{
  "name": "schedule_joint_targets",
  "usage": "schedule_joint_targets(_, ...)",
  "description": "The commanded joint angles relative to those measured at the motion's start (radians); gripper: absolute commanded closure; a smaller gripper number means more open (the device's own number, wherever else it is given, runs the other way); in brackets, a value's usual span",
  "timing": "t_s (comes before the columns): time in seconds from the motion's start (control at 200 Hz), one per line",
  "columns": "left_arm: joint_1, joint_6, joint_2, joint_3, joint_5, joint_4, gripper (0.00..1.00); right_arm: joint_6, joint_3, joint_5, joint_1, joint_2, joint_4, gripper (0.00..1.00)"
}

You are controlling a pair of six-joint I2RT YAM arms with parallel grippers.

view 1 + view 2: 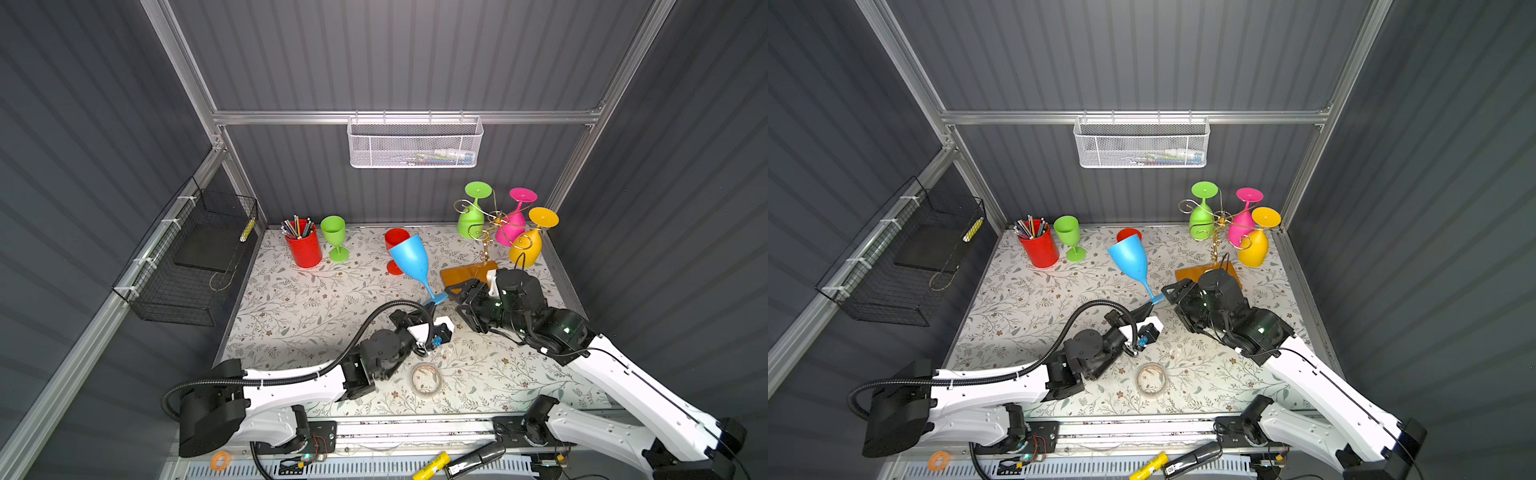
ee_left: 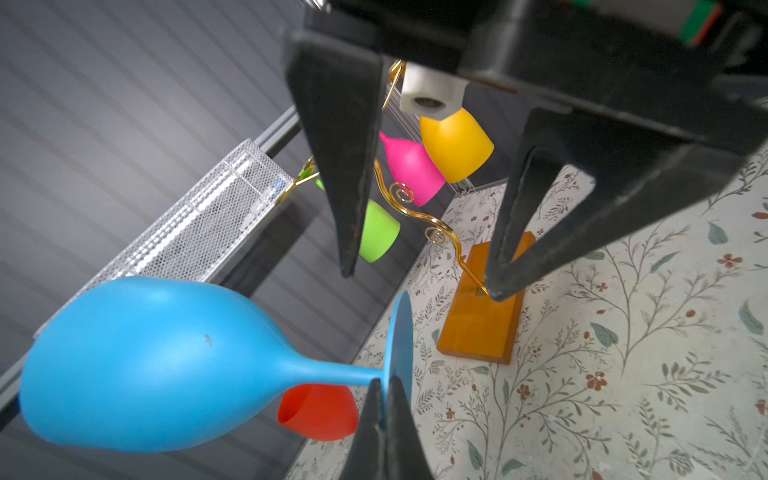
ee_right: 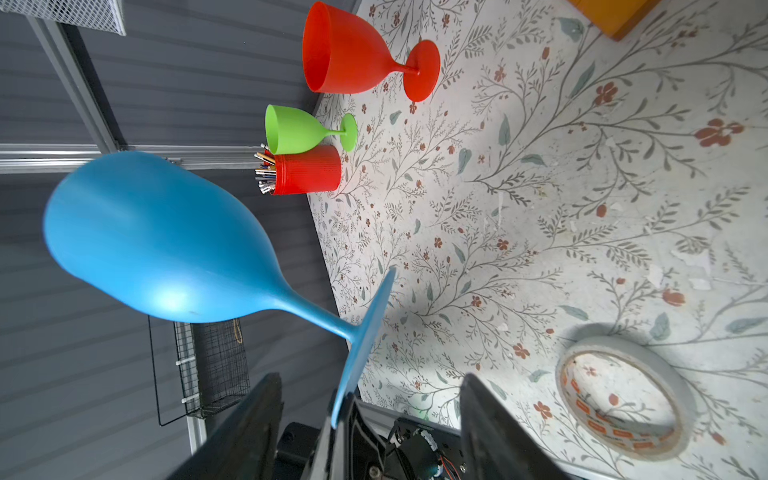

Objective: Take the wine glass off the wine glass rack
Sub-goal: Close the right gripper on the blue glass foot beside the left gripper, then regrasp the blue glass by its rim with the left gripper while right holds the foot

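left gripper (image 2: 384,399) pinches the foot rim of the blue wine glass (image 1: 409,257), tilted, clear above the bench (image 1: 311,307). right gripper (image 3: 370,386) spread, jaws either side of that foot, no contact. glass is off the wine glass rack (image 2: 482,316), so removal looks done; set-down or handover left. green glass (image 1: 469,224), pink glass (image 1: 509,232), yellow glass (image 1: 525,247) hang on the rack at the back

Both top views look down from high up and see the whole surface (image 1: 291,299). The left wrist view peeks out close behind the left claw (image 2: 384,388), the right wrist view behind the right claw (image 3: 370,380). Both wrist views show the blue wine glass (image 2: 145,361) up close.
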Motion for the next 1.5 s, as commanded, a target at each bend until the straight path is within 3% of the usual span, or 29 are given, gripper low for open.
schedule_joint_targets(0.0,-0.023,0.098,0.024,-0.011,-0.048,0.152,1.0,0.024,0.019,-0.013,-0.004,0.012,-0.009,0.35)
schedule_joint_targets(0.15,-0.047,0.122,0.052,0.001,-0.054,0.172,1.0,0.028,0.014,-0.023,-0.01,0.034,0.006,0.43)
schedule_joint_targets(0.6,-0.073,0.159,0.085,0.001,-0.084,0.229,1.0,0.066,-0.04,0.012,-0.021,0.0,0.041,1.0)
schedule_joint_targets(0.665,-0.074,0.139,0.081,0.003,-0.096,0.244,1.0,0.074,-0.056,0.019,-0.021,-0.009,0.054,1.0)
schedule_joint_targets(0.745,-0.079,0.106,0.056,0.008,-0.105,0.219,0.87,0.08,-0.078,0.028,-0.022,-0.019,0.074,1.0)
schedule_joint_targets(0.886,-0.083,-0.03,-0.034,0.049,-0.14,0.011,0.49,0.077,-0.119,0.058,-0.023,-0.035,0.123,1.0)
schedule_joint_targets(0.956,-0.084,-0.141,-0.1,0.08,-0.15,-0.158,0.4,0.063,-0.139,0.083,-0.024,-0.036,0.165,1.0)
schedule_joint_targets(1.086,-0.083,-0.362,-0.212,0.154,-0.132,-0.495,0.35,0.015,-0.185,0.125,-0.031,-0.04,0.245,1.0)
schedule_joint_targets(1.241,-0.083,-0.529,-0.282,0.265,-0.066,-0.782,0.36,-0.095,-0.243,0.161,-0.035,-0.044,0.354,1.0)
schedule_joint_targets(1.401,-0.076,-0.643,-0.267,0.419,0.02,-1.003,0.37,-0.274,-0.285,0.186,-0.035,-0.046,0.432,1.0)
schedule_joint_targets(1.496,-0.014,-0.719,-0.212,0.543,0.135,-1.137,0.38,-0.331,-0.331,0.207,-0.035,-0.058,0.486,1.0)
